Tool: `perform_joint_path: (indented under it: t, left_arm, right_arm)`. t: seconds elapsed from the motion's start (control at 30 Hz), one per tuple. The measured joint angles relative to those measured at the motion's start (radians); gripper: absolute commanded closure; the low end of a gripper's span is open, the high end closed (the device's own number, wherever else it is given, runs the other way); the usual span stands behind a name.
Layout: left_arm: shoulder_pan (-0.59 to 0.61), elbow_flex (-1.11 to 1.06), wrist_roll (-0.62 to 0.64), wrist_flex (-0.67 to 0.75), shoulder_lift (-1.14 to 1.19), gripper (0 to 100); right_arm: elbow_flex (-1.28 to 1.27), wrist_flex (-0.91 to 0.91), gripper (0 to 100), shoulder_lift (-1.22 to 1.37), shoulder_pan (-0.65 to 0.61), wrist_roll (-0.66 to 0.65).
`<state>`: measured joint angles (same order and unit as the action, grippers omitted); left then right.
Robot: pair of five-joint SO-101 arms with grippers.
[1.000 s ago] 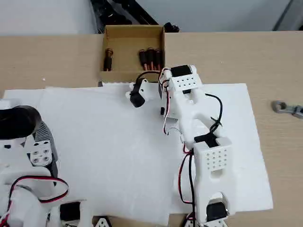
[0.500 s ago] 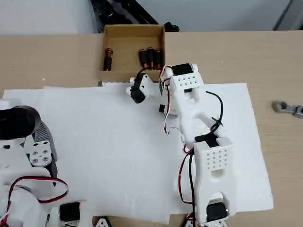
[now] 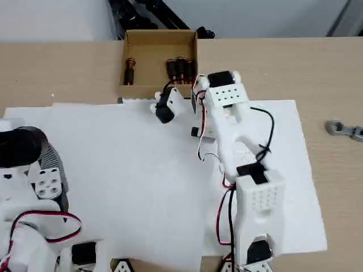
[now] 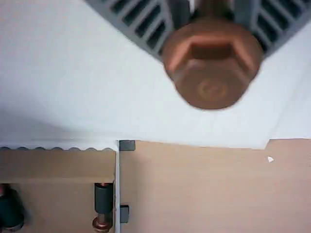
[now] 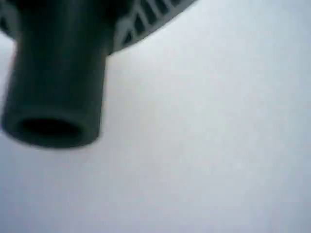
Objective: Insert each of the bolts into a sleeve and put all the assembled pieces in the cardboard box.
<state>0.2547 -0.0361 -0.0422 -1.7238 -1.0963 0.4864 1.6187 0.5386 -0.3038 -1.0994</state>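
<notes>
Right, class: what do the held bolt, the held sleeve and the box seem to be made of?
The bolt is copper-coloured with a dull sheen on its hex head, so it looks like metal, whether solid or plated is unclear. The sleeve is a smooth matt black tube, probably plastic or rubber. The cardboard box is plain brown matt card with thin folded walls.

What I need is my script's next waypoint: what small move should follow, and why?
Probably carry the right pincer with its sleeve across the paper toward the left pincer, bore facing the bolt. The bore looks empty, the bolt sits in the left pincer, and the two are far apart.
</notes>
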Motion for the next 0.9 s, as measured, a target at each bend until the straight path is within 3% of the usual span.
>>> perform_joint_path:
  t: [0.57, 0.9]
  left_arm:
    - [0.0, -0.002, 0.0, 0.0, 0.0, 99]
    - [0.0, -0.002, 0.0, 0.0, 0.0, 99]
  right_arm:
    - [0.0, 0.017, 99.0, -0.212, 0.0, 0.129]
    - [-0.002, -0.107, 99.0, -0.267, 0.0, 0.226]
